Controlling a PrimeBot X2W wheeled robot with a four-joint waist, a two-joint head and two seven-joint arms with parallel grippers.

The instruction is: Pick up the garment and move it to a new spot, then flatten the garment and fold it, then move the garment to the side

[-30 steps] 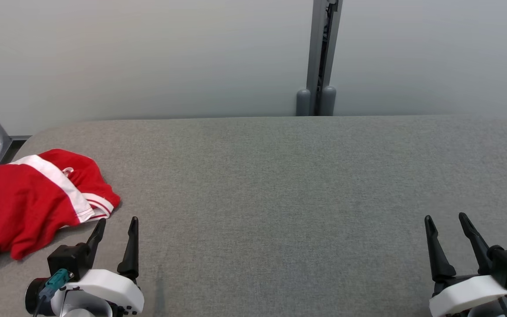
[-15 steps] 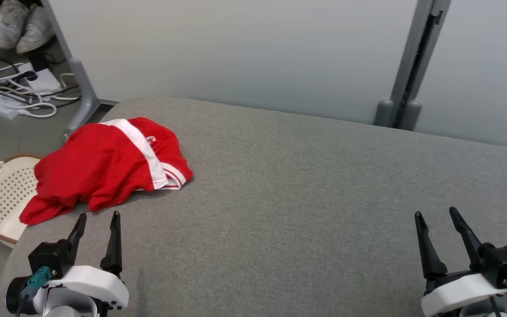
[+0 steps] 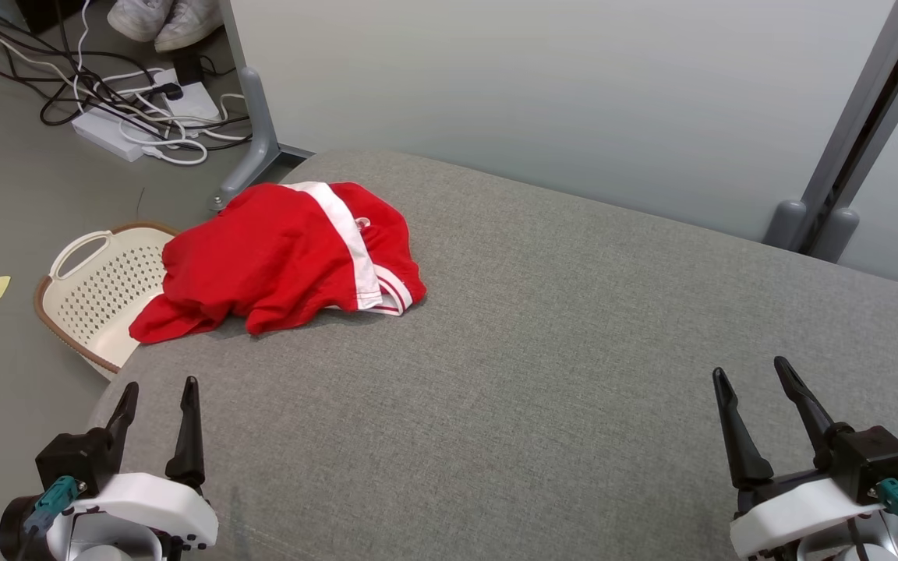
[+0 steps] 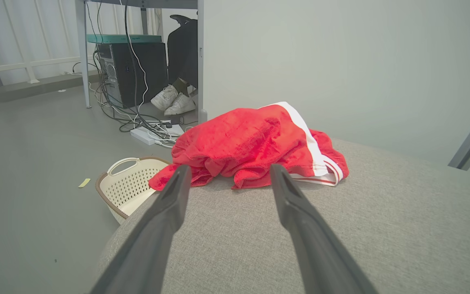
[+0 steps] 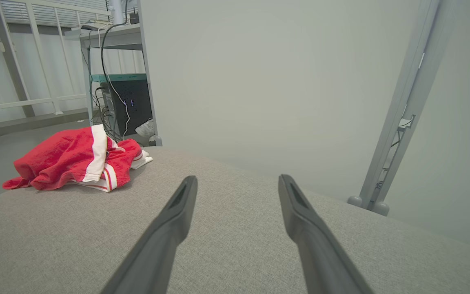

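Garment point(image 3: 277, 257): 1 red piece with a white stripe, crumpled in a heap at the far left corner of the grey padded table point(image 3: 542, 351), its left end at the table edge above a pale perforated basket point(image 3: 98, 288) on the floor. Left gripper point(image 3: 160, 383): near left, 2 fingers apart, empty, just short of the garment. Right gripper point(image 3: 749, 366): near right, fingers apart, empty, well apart from the garment.

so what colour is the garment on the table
Red with white stripes, clearest in the head view.
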